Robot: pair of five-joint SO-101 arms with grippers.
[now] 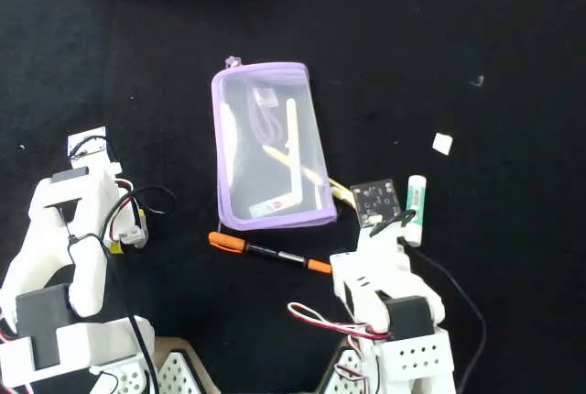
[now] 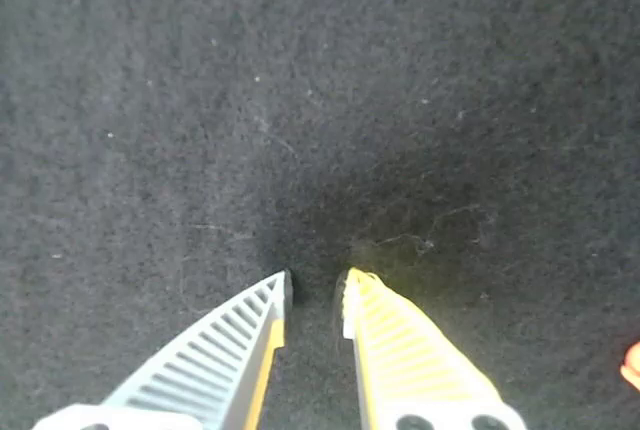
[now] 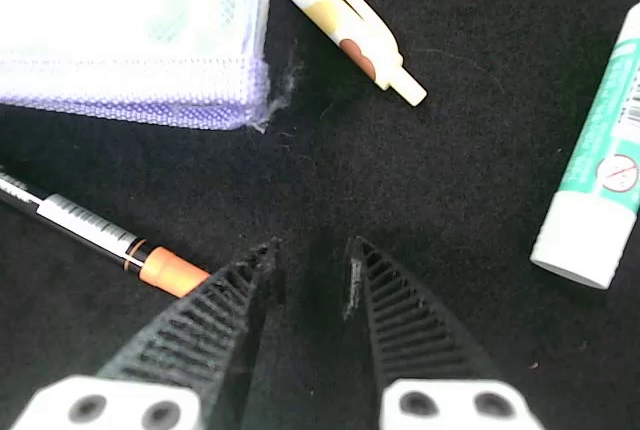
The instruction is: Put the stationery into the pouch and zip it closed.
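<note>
at the middle of the bench, purple mesh pouch lying flat, zip pull at the far left corner, a few pieces visible inside through the mesh. open or closed along the zip: cannot tell. just beside the near edge, orange-capped marker, apart from the pouch and roughly along that edge. at the near right corner, spotted pen poking out, touching the fabric or slipped under it, hard to say which. further right, glue stick, clear of the pouch; beyond it, a small white eraser-like piece.

right end effector low over bare cloth between marker cap and glue stick, narrow gap, holding nothing. left end effector over bare bench, also narrow, also unladen.

probable step: first pick by the right arm, marker nearest.
- widen before descending.
- centre over the barrel, not the cap end.
- close across the barrel, never along it.
- keep off the pouch hem to avoid dragging it.
- bring the left arm in to pin the pouch before any insertion.

risk: round barrel rolling off under an off-centre pinch.
</note>
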